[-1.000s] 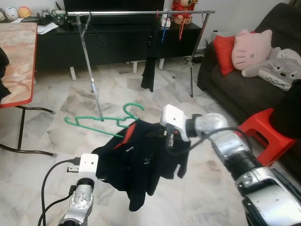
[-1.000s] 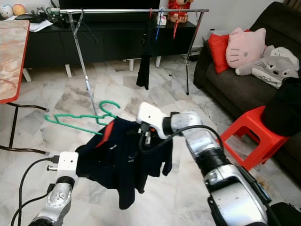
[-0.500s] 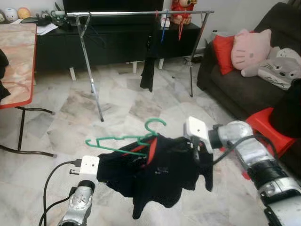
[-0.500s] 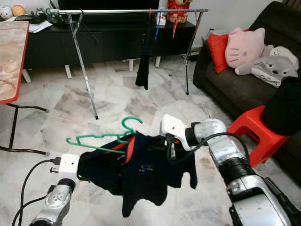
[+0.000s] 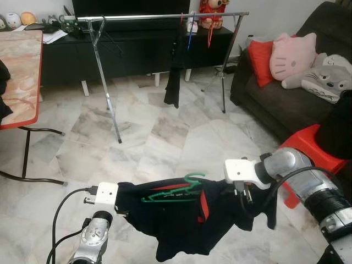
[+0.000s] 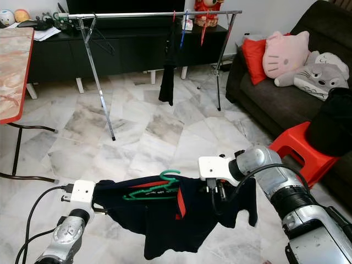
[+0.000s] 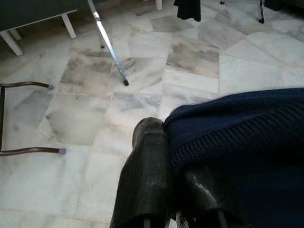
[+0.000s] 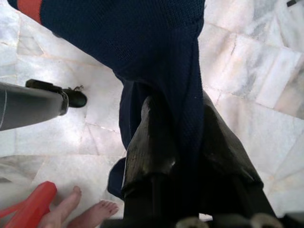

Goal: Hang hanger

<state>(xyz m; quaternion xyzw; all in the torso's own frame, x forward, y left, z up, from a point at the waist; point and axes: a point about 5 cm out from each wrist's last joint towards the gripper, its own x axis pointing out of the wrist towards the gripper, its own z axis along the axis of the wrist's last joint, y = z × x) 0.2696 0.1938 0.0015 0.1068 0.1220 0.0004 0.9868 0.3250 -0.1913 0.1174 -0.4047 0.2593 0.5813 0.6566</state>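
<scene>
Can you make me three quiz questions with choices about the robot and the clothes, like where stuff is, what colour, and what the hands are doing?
1. Where is the green hanger?
A. on the dark garment
B. on the sofa
C. on the floor

2. What colour is the stool?
A. blue
B. red
C. yellow

3. What are the left gripper and right gripper doing?
A. hanging free
B. each pinching the garment
C. holding a cup

Answers: 1 A, it lies across the held cloth. 2 B, bright red beside the sofa. 3 B, wrist views show fingers closed on fabric.

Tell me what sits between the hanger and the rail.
Nothing visible. Bare marble floor lies between the green hanger, held up with the navy shirt, and the rail; its leg stands off left.
</scene>
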